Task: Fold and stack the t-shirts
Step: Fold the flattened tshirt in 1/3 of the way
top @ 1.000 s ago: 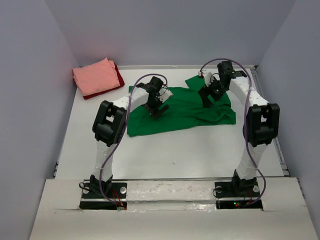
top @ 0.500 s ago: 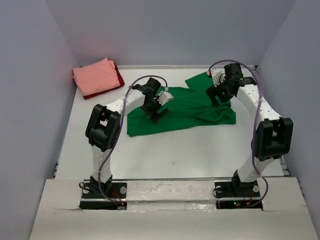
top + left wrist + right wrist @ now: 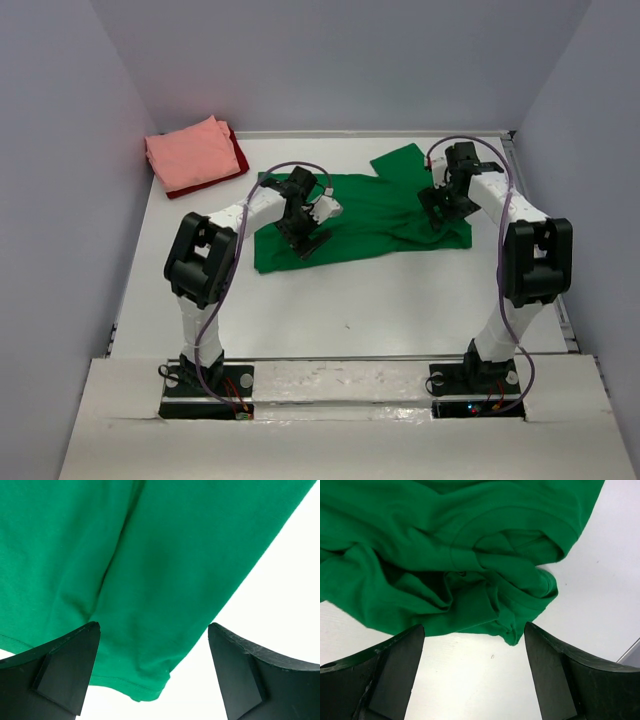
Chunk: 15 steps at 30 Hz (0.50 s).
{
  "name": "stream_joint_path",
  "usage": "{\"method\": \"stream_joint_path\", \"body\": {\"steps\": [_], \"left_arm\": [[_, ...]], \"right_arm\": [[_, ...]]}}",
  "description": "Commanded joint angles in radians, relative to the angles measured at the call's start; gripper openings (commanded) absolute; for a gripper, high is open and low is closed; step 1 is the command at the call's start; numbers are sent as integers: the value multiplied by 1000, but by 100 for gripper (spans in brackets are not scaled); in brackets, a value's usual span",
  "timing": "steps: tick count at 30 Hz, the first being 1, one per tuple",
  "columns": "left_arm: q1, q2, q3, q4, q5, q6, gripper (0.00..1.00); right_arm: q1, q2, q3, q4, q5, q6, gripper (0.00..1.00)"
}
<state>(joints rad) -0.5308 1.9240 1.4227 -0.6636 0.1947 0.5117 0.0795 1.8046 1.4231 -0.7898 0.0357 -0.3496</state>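
- Green t-shirt lies spread on the table, centre-back, its right edge bunched.
- Pink t-shirt sits folded atop the dark red t-shirt in the far-left corner.
- I read the left gripper over the green hem, jaws released.
- The right gripper is over the bunched corner, jaws released.

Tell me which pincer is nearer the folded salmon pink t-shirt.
Left. The left pincer hangs over the green t-shirt's left end, to the right of the salmon pink t-shirt. The right pincer is over the green t-shirt's right end, farther across the table.
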Motion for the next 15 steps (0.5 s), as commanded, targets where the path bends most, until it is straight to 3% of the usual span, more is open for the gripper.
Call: {"method": "stream_joint_path", "body": {"steps": [1,15], "left_arm": [[-5,12,25,-1,-17,16,99],[-6,59,22,24,-100,5,99]], "right_arm": [[-21,25,31,-60,56,69,86],[-82,62,51,-57,102,86,87]]}}
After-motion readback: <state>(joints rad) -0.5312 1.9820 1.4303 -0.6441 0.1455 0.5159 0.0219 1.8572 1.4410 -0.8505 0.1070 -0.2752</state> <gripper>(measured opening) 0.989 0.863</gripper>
